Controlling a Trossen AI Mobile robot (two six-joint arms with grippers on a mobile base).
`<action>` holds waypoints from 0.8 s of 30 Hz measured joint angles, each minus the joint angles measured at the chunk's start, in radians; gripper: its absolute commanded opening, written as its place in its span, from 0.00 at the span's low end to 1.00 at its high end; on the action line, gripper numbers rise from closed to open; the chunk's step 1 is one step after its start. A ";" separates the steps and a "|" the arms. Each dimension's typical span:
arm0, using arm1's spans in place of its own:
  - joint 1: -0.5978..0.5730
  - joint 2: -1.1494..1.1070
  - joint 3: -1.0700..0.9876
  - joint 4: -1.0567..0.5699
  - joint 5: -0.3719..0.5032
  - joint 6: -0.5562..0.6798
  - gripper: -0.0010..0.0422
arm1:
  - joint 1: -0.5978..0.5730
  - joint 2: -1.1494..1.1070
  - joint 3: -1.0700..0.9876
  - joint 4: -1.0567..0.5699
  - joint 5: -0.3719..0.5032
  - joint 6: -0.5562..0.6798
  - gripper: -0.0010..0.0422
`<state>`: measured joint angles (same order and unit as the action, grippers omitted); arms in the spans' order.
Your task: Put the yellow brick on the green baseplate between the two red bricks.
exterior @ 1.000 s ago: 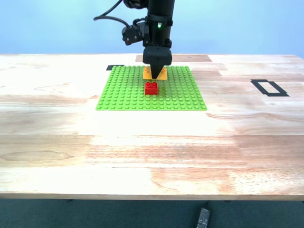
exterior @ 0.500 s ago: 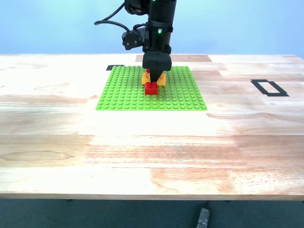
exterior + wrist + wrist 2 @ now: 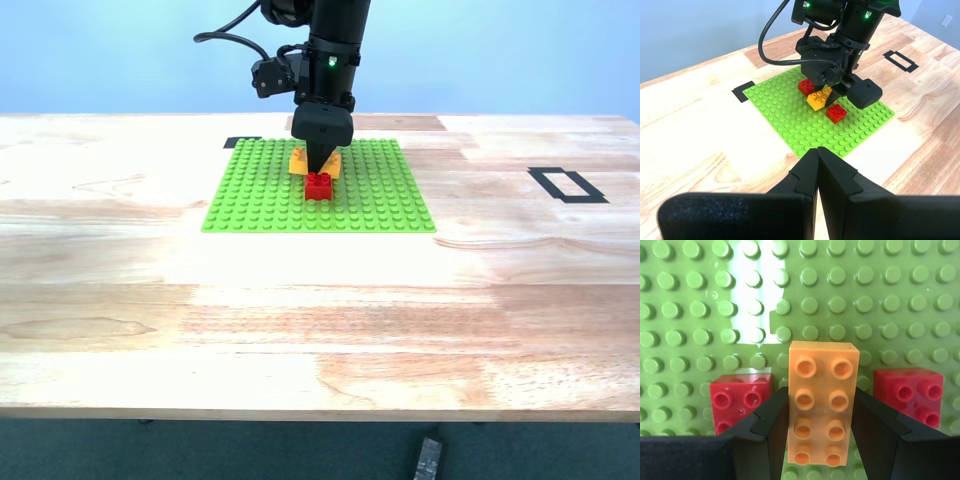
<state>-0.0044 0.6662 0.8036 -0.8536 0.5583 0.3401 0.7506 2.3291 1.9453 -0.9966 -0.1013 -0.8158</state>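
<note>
My second gripper [image 3: 319, 165] clamps the yellow brick [image 3: 823, 406] above the green baseplate [image 3: 262, 190], upper centre of the exterior view, between two red bricks [image 3: 741, 398]; not yet seated. My first gripper [image 3: 817, 172] is closed, empty.

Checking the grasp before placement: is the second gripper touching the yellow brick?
Touching. The second wrist view shows my second gripper with a finger pressed flat on each long side of the yellow brick, no gap.
</note>
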 measured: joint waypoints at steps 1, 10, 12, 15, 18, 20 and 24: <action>0.000 0.000 0.000 0.000 0.000 0.000 0.02 | 0.001 0.000 0.000 0.001 0.000 0.000 0.31; 0.000 0.000 0.000 0.000 0.000 0.000 0.02 | 0.000 0.001 -0.013 0.008 0.006 0.000 0.31; 0.000 0.000 0.000 0.000 0.000 0.001 0.02 | -0.002 -0.002 -0.032 0.011 0.015 -0.003 0.32; 0.000 0.000 0.000 0.000 0.000 0.014 0.02 | -0.006 -0.011 -0.057 0.025 0.021 -0.013 0.34; 0.000 0.000 0.000 0.000 0.000 0.025 0.02 | -0.007 -0.012 -0.061 0.029 0.020 -0.011 0.38; 0.000 0.000 0.000 -0.002 0.000 0.025 0.02 | -0.006 -0.012 -0.055 0.027 0.022 -0.003 0.42; 0.000 0.000 0.000 -0.002 0.000 0.024 0.02 | -0.006 -0.009 -0.042 0.037 0.022 0.006 0.49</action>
<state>-0.0048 0.6662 0.8036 -0.8555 0.5583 0.3645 0.7444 2.3199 1.9030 -0.9592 -0.0792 -0.8101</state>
